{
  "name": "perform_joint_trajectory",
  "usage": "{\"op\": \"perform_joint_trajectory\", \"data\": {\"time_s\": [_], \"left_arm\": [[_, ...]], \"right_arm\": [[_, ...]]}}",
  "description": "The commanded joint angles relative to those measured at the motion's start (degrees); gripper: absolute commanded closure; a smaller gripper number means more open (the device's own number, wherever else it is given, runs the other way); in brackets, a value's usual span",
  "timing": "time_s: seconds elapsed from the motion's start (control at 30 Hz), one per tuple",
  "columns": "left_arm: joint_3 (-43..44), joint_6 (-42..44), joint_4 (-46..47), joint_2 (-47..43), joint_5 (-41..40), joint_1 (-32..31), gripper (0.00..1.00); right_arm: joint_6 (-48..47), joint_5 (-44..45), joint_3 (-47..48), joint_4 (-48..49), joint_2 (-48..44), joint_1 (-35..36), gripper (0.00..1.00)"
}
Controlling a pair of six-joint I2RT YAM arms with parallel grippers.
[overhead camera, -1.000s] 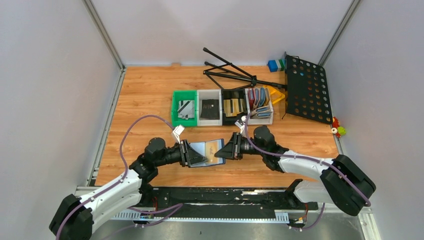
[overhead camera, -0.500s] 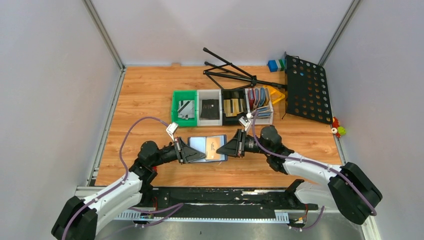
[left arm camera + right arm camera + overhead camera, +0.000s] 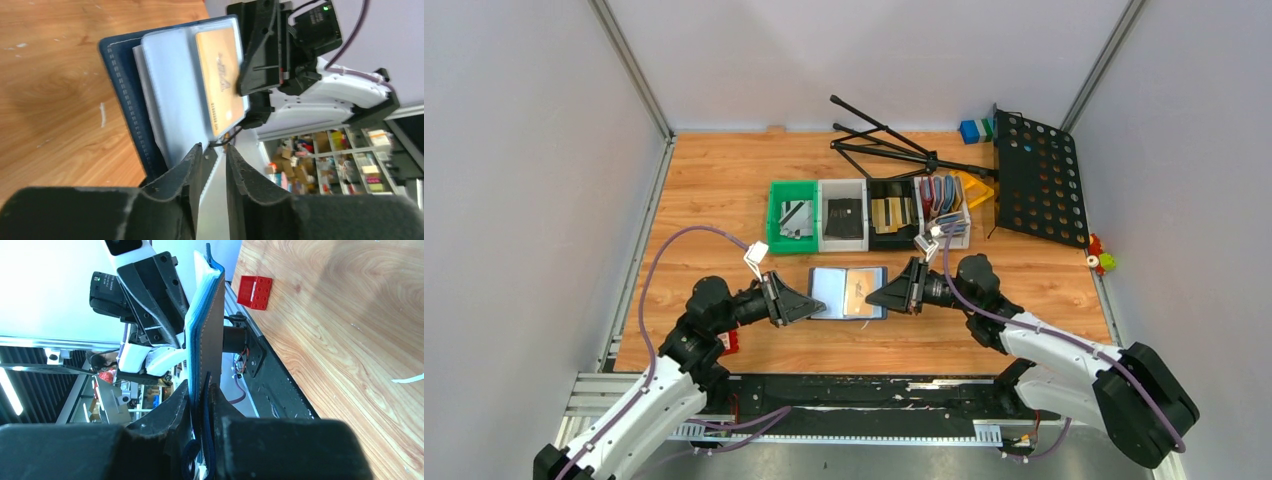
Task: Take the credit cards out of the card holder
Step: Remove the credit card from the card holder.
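The navy card holder (image 3: 832, 290) is open, its pale blue-grey inside facing up, just in front of the bins. A tan-gold credit card (image 3: 859, 291) sits in its right page. My right gripper (image 3: 879, 297) is shut on the holder's right edge. In the right wrist view the holder (image 3: 210, 325) and its clasp tab are pinched in the gripper (image 3: 201, 385). My left gripper (image 3: 812, 307) is at the holder's left edge. In the left wrist view it (image 3: 214, 150) is slightly open and empty, with the holder (image 3: 125, 85) and card (image 3: 220, 80) beyond its tips.
A row of bins stands behind: a green bin (image 3: 792, 215), a white bin (image 3: 843, 215), a black bin (image 3: 892, 212) holding cards, and a white bin of upright holders (image 3: 944, 210). A black perforated music stand (image 3: 1039, 178) lies at the back right. A red brick (image 3: 255, 291) sits near the left arm.
My left gripper has drawn back a little from the holder's left side. My right gripper has carried the holder a little farther and to the right.
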Motion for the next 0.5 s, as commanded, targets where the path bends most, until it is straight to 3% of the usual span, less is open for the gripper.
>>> {"op": "perform_joint_trajectory", "data": {"time_s": [0.0, 0.1, 0.3, 0.37, 0.4, 0.47], "left_arm": [[4.24, 9.92, -17.79, -1.90, -4.68, 0.29, 0.56], [4.64, 11.09, -20.09, -3.08, -5.94, 0.22, 0.35], [7.55, 16.04, -29.06, -2.19, -10.80, 0.25, 0.20], [5.84, 13.31, -22.39, -1.73, -7.37, 0.20, 0.11], [3.77, 9.97, -15.96, -1.53, -4.72, 0.16, 0.04], [-1.38, 2.53, -0.92, -1.25, -1.21, 0.16, 0.00]], "right_arm": [[1.12, 0.45, 0.37, 2.81, -2.55, -0.76, 1.00], [0.85, 0.55, 0.70, 1.63, -3.41, -1.09, 1.00], [0.41, 1.29, 0.79, 0.51, -4.48, -1.32, 1.00], [0.55, 1.09, 0.87, 0.81, -4.17, -1.32, 1.00], [0.58, 0.91, 0.88, 1.03, -3.96, -1.33, 1.00], [0.99, 0.58, 0.86, 2.19, -3.36, -1.28, 1.00]]}}
